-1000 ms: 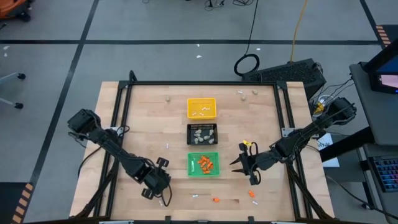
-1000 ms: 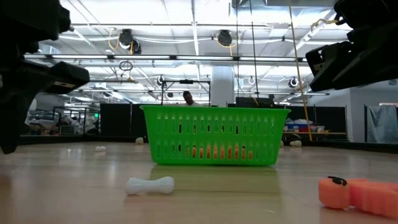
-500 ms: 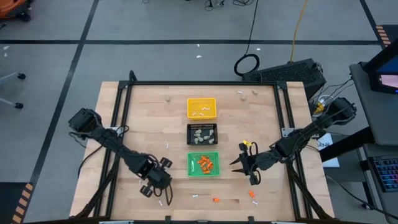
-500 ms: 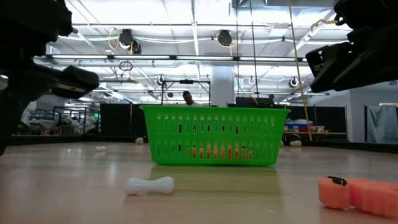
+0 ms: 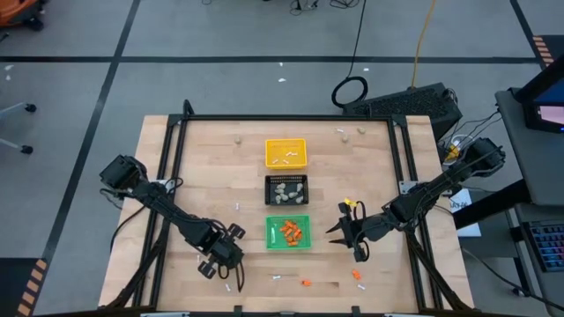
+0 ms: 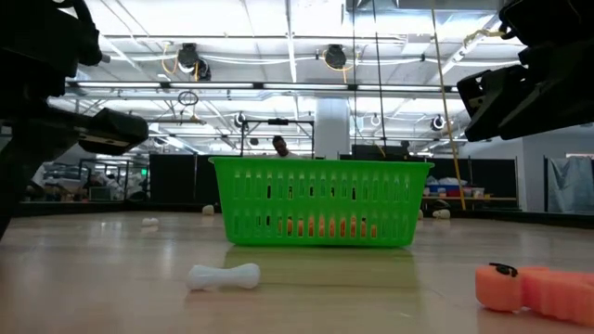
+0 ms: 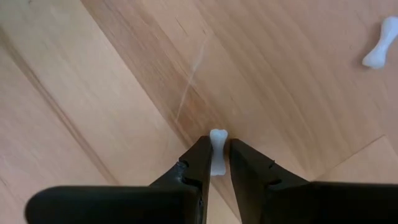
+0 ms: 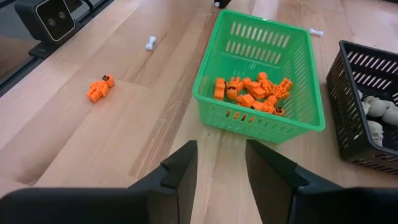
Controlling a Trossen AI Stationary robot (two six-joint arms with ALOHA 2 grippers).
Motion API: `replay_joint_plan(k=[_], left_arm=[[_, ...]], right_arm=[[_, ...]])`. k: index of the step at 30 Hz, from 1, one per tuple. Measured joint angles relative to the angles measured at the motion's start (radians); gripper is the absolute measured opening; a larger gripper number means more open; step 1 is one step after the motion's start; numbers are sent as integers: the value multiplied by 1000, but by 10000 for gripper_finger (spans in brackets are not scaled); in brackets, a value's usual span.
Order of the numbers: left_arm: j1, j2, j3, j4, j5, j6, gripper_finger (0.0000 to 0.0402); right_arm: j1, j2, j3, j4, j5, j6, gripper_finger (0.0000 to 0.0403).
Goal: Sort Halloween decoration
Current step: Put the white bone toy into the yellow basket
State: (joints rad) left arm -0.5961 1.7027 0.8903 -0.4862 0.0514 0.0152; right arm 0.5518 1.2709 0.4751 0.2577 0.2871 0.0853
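Observation:
Small Halloween decoration pieces lie on the wooden table. My left gripper [image 5: 231, 275] points down at the near left, closing on a white bone-shaped stick [image 7: 217, 144]. Another white stick [image 7: 379, 43] lies on the boards close by. My right gripper [image 5: 340, 233] hangs open just right of the green tray [image 5: 288, 231], which holds orange figures [image 8: 252, 92]. The black tray [image 5: 286, 189] holds beige-grey lumps [image 8: 373, 115], and the yellow tray [image 5: 285, 152] holds white sticks. Loose orange figures [image 5: 306, 283] [image 8: 99, 87] lie near the front edge. My left gripper is about to pinch the white stick between its two fingertips [image 7: 200, 158], on its long sides. One knobbed end [image 7: 217, 134] sticks out past the tips. The fingers come from above, slanting steeply down. Whether the stick is clear of the table I cannot tell.
The three trays stand in a row down the table's middle. Single pieces lie at the far edge [image 5: 340, 132] and between the left arm and the trays [image 5: 238, 206]. A black frame [image 5: 176, 123] runs round the table's sides. In the low view a white stick [image 6: 224, 276] and an orange figure [image 6: 534, 288] lie in front.
My left gripper has rolled a little about its own axis over the near left of the table and has edged slightly toward the green tray. Nothing on the table has moved.

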Motion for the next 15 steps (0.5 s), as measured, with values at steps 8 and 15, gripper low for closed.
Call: replay_joint_plan(k=[8, 15], left_arm=[[2, 5, 0, 0, 0, 1, 59], [11, 7, 12, -7, 0, -4, 59]], right_arm=[[0, 0, 0, -1, 0, 0, 121], [0, 0, 0, -1, 0, 0, 121]])
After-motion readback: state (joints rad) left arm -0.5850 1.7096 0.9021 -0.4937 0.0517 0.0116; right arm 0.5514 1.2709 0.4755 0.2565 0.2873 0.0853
